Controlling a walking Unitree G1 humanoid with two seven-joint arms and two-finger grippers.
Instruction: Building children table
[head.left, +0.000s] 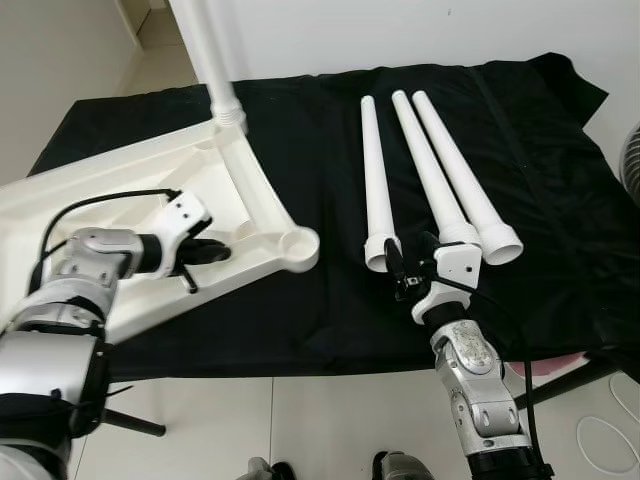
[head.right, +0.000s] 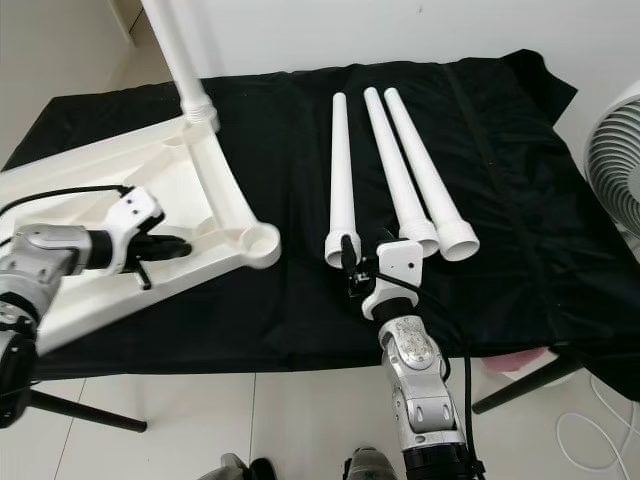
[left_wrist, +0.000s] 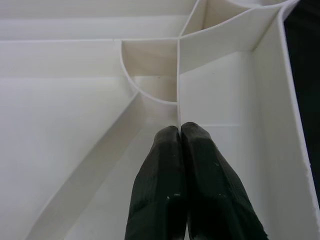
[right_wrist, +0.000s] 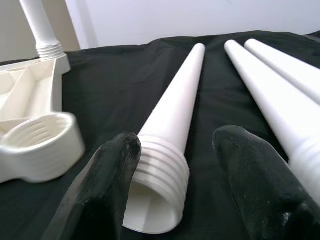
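Note:
The white plastic tabletop (head.left: 120, 190) lies upside down on the left of the black cloth. One leg (head.left: 210, 50) stands screwed into its far corner, and the near corner socket (head.left: 298, 245) is empty. My left gripper (left_wrist: 180, 132) is shut on a thin rib of the tabletop's underside, and shows too over the tabletop (head.left: 215, 252). Three loose white legs (head.left: 430, 170) lie side by side with threaded ends toward me. My right gripper (right_wrist: 175, 145) stands open, its fingers on either side of the leftmost leg's threaded end (right_wrist: 160, 185).
The black cloth (head.left: 300, 110) covers the whole work surface, whose front edge runs just ahead of my arms. A white fan (head.right: 615, 150) stands off the right side. A pink object (head.left: 545, 368) and a white cable (head.left: 600, 440) lie on the floor at the right.

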